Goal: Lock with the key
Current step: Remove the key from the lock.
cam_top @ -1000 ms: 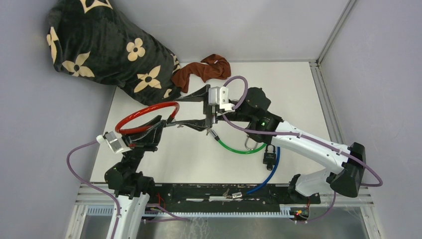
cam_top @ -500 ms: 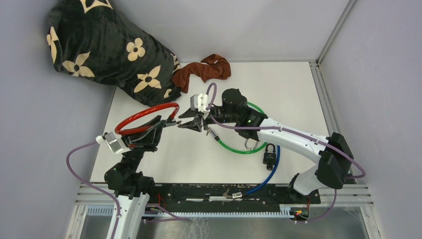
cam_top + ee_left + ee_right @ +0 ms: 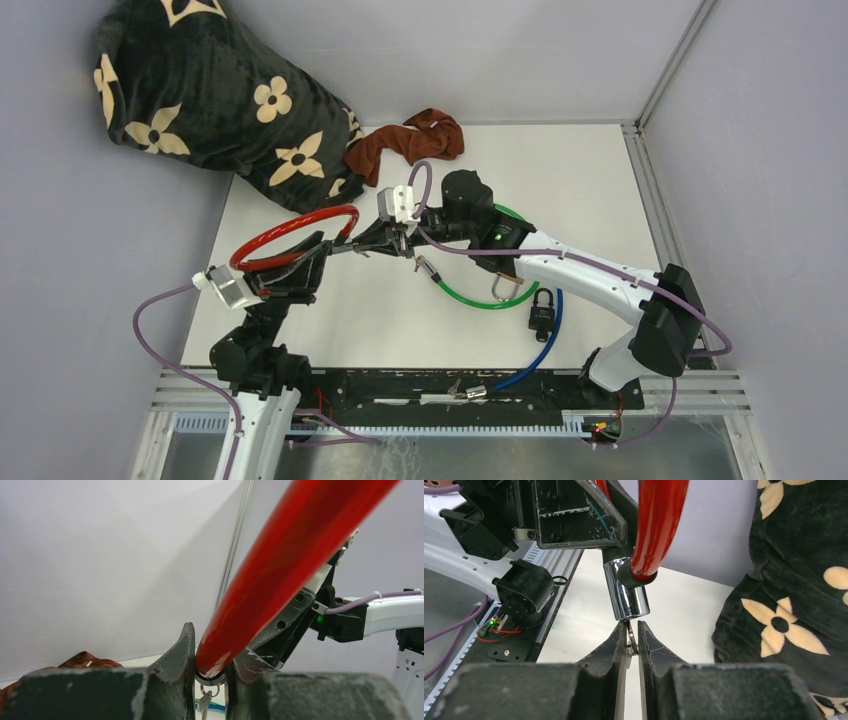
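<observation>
A black blanket (image 3: 200, 90) with cream flowers is heaped in the far left corner, spilling onto the white bench (image 3: 590, 190). A crumpled brown cloth (image 3: 410, 143) lies just beside it at the far edge. Nearer the middle, a green cable (image 3: 470, 300) forms a loop flat on the bench, with a silver U-shaped piece (image 3: 505, 290) at its near arc. Just to the right of that sits a small black padlock (image 3: 541, 312) on a blue cable (image 3: 545, 345), which curves down to the black rail (image 3: 400, 385) at the near edge. Grey walls and a metal post (image 3: 670, 60) close in the space.
</observation>
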Action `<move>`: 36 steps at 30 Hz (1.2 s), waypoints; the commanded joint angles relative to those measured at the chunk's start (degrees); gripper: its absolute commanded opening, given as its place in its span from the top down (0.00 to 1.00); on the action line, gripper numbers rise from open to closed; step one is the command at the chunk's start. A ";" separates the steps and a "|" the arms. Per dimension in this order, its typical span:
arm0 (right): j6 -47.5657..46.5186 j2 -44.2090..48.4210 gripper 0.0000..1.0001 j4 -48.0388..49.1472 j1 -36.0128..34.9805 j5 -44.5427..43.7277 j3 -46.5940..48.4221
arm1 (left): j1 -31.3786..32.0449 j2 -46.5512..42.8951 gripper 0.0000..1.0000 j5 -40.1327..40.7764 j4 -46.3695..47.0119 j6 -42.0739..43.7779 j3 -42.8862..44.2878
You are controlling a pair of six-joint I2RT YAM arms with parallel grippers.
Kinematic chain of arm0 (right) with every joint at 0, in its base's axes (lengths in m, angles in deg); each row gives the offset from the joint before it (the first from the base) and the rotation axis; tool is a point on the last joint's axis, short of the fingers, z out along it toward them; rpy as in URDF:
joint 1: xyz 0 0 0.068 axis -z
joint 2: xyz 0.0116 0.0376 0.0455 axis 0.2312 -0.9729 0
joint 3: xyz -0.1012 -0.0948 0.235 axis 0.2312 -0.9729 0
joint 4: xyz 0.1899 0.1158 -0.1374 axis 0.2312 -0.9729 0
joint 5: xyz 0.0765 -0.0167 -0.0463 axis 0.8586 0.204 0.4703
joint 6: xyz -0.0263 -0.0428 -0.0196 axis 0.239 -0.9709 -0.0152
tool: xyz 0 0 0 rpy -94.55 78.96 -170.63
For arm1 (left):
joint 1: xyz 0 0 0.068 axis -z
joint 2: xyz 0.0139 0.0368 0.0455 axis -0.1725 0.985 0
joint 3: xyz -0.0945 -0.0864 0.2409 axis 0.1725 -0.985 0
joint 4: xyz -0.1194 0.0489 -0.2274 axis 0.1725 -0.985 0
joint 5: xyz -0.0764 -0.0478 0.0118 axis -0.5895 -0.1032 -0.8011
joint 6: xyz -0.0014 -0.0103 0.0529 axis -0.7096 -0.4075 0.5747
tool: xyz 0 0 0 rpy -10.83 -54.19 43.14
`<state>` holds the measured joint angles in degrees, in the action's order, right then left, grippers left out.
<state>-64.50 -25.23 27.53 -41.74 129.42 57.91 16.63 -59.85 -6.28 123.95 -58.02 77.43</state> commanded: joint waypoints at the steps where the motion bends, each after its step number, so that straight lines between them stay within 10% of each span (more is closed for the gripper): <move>1: -1.75 -0.68 0.83 -1.25 -0.17 0.80 2.86 | -0.41 0.33 0.98 1.13 3.74 -1.99 1.69; 7: -4.70 -1.78 0.78 -5.80 -0.23 2.68 4.97 | -0.43 0.41 0.98 1.04 3.83 -2.90 1.36; 10: -4.60 -1.76 0.99 -5.04 -0.26 4.21 4.79 | -0.46 0.42 0.98 0.77 3.75 -3.05 1.42; 14: -3.82 0.27 1.00 -1.82 -0.11 2.37 1.81 | -0.51 0.24 0.98 1.01 3.14 -2.83 1.53; 29: -1.95 6.43 1.00 10.42 10.91 -2.70 -26.38 | -0.68 -0.29 0.98 2.28 4.80 -1.80 2.58; 36: 1.86 10.93 1.00 12.41 11.26 -8.62 -30.34 | -0.61 0.98 0.98 -3.12 -25.68 43.85 3.92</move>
<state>-65.33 -19.33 35.47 -30.64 125.46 29.41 16.28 -59.74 -7.28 116.70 -46.74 79.05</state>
